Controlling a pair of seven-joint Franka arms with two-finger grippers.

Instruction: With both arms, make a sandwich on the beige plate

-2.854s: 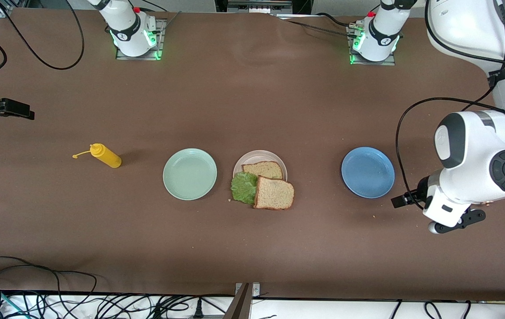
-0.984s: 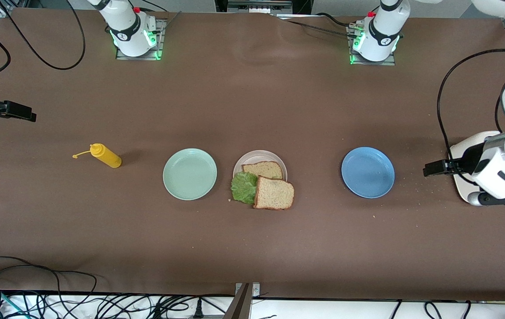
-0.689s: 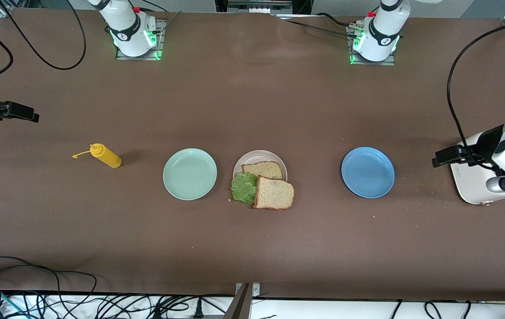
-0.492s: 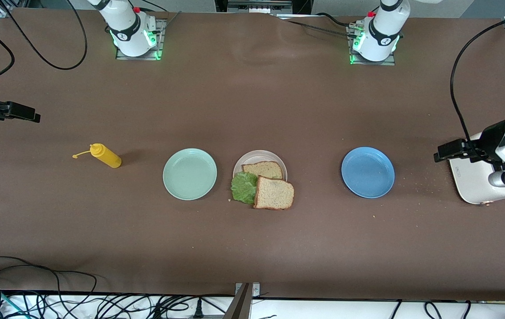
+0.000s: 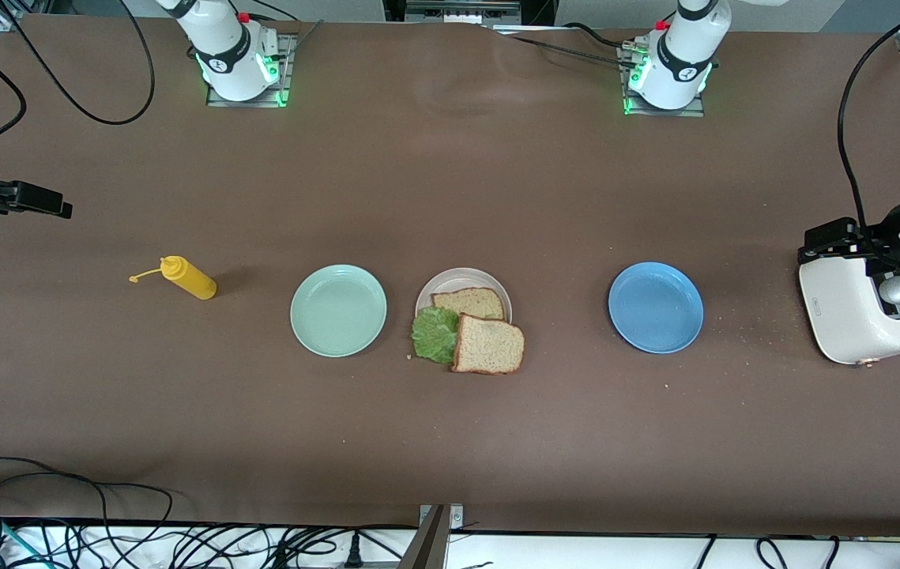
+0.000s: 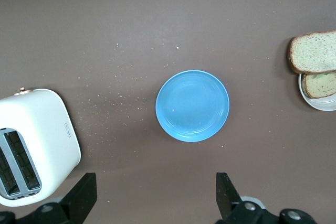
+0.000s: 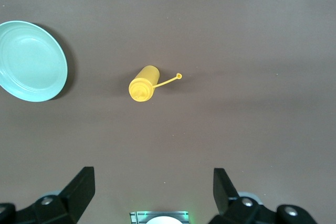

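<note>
Left gripper (image 6: 153, 198) is standing with its fingers (image 6: 84, 195) spread wide apart, holding nothing and touching nothing. In the front view it is sitting at the right edge of the frame, over the white toaster (image 5: 860, 308) at the left arm's end of the table. In the left wrist view the two black fingertips are showing at the bottom of the frame with bare table between them; the toaster is lying at lower left, the blue plate (image 6: 192, 105) at centre.

Right gripper (image 7: 152, 190) is likewise standing fully apart and empty. In the front view only part of it is showing at the left edge of the frame. Its wrist view is showing the yellow bottle (image 7: 143, 86) at centre, lying on its side, cap dangling on its strap, and the mint plate (image 7: 31, 60) at upper left.

Beige plate (image 5: 461, 282) is lying at centre of the front view, between the mint plate and the blue plate. One bread slice (image 5: 469, 303) is resting on it. A second slice (image 5: 487, 344) is overhanging the plate's nearer rim and touching the first. The lettuce (image 5: 435, 334) is lying beside the second slice, half off the plate toward the mint plate.

Crumbs (image 5: 750, 328) are lying scattered between the blue plate and the toaster.
</note>
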